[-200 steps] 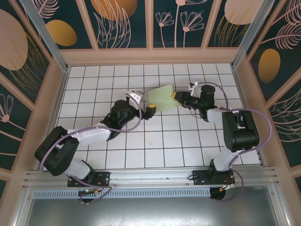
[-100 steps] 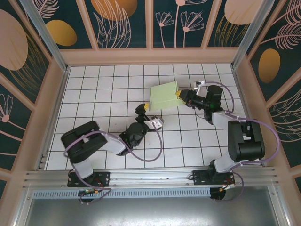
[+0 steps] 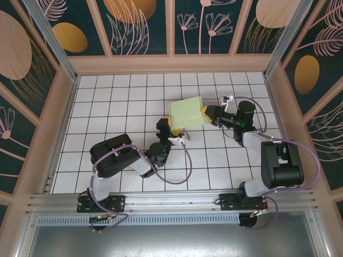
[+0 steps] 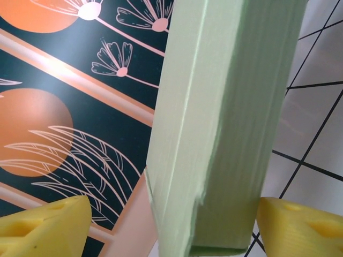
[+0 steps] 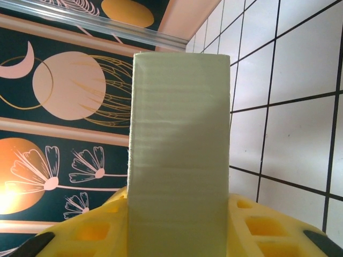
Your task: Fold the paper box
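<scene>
Tiled floor (image 3: 107,96) below, right jaws pinch the paper box (image 3: 186,112); left jaws straddle it unclosed (wrist view shows gaps).

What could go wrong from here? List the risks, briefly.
1. The left gripper stands open astride one edge of the box. Closing hard there could crush the hollow card, and its seam looks ragged in the left wrist view.
2. The right gripper clamps the box at one end alone. A sideways push from the left gripper might twist the box or pull it loose.
</scene>
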`<action>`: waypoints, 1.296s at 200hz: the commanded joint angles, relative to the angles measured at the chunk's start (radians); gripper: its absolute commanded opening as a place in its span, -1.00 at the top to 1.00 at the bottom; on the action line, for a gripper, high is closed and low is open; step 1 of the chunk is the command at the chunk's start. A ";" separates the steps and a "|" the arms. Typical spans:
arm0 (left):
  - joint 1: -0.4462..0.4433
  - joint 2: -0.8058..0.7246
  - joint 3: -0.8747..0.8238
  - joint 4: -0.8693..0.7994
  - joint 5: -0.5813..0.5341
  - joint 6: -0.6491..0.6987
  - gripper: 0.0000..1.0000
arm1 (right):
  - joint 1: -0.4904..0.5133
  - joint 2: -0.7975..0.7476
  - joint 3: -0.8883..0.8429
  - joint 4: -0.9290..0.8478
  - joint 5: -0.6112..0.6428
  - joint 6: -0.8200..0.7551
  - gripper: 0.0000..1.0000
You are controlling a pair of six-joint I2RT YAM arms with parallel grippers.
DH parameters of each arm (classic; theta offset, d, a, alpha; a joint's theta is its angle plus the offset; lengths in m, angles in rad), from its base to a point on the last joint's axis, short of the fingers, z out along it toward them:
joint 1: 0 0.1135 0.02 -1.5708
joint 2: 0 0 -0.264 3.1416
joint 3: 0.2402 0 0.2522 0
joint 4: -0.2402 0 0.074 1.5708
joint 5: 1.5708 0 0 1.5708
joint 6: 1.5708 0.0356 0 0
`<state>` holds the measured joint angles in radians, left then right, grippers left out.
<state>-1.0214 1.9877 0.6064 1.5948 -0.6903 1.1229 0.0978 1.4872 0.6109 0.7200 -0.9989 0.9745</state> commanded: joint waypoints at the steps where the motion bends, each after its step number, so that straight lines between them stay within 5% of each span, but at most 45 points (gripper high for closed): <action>1: -0.002 0.035 0.028 0.194 -0.019 0.031 -0.52 | -0.006 -0.023 -0.018 0.063 -0.041 0.034 0.27; 54: 0.000 0.083 0.057 0.236 -0.026 0.050 -0.48 | -0.004 -0.048 -0.046 0.070 -0.055 0.061 0.27; 181: 0.012 0.052 0.035 0.204 -0.029 -0.021 0.20 | -0.002 -0.054 -0.056 0.074 -0.051 0.071 0.18; 259: 0.018 -0.089 0.001 -0.123 0.008 -0.209 0.23 | -0.042 -0.128 -0.058 0.017 0.013 -0.040 -0.48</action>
<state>-1.0134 1.9903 0.6243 1.5543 -0.6968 1.0527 0.0891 1.4075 0.5617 0.7521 -1.0153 1.0004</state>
